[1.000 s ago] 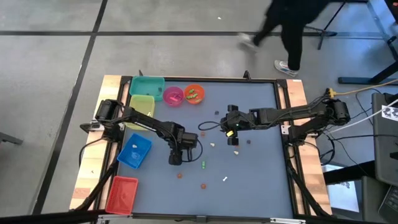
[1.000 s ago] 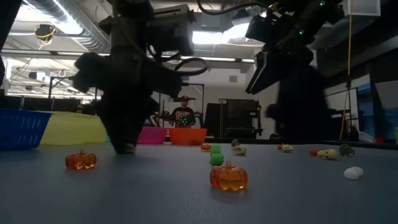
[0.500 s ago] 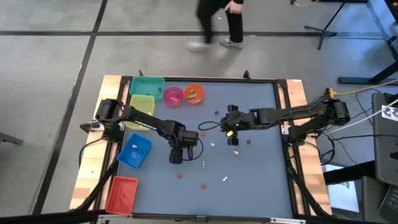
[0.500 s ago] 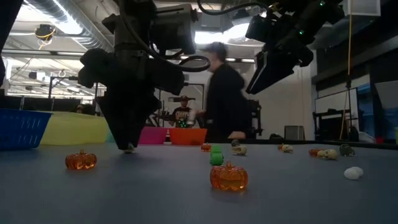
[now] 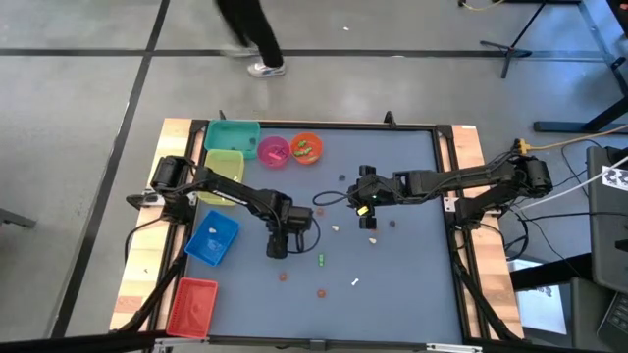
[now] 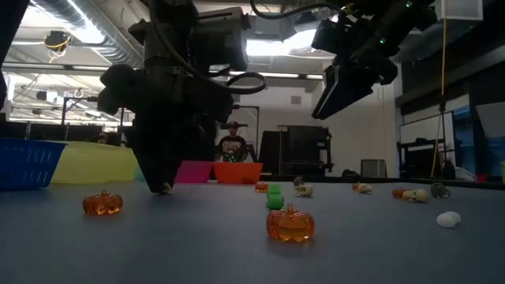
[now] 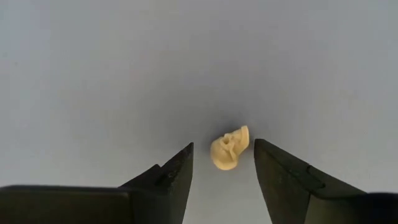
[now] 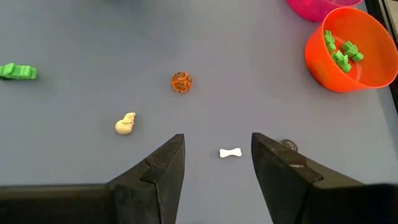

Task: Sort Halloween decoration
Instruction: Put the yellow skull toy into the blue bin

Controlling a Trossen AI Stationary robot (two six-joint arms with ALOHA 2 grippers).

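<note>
Grey concrete floor with dark seam lines around the wood-edged table. A person's legs cross the floor beyond it. Low view: open workshop, exposed ceiling ducts, bright ceiling lights, a dark cabinet, another person at the back.

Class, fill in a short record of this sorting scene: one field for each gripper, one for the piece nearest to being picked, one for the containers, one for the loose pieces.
left gripper: low over the table, jaws open either side of a cream skull trinket
right gripper: raised above the table, open, holding nothing
nearest piece: the skull, lying between the left fingers, not gripped
containers: teal bin, yellow-green bin, blue bin, red bin, pink bowl, orange bowl with green pieces inside
loose pieces: white bone, orange pumpkin, green trinket
</note>
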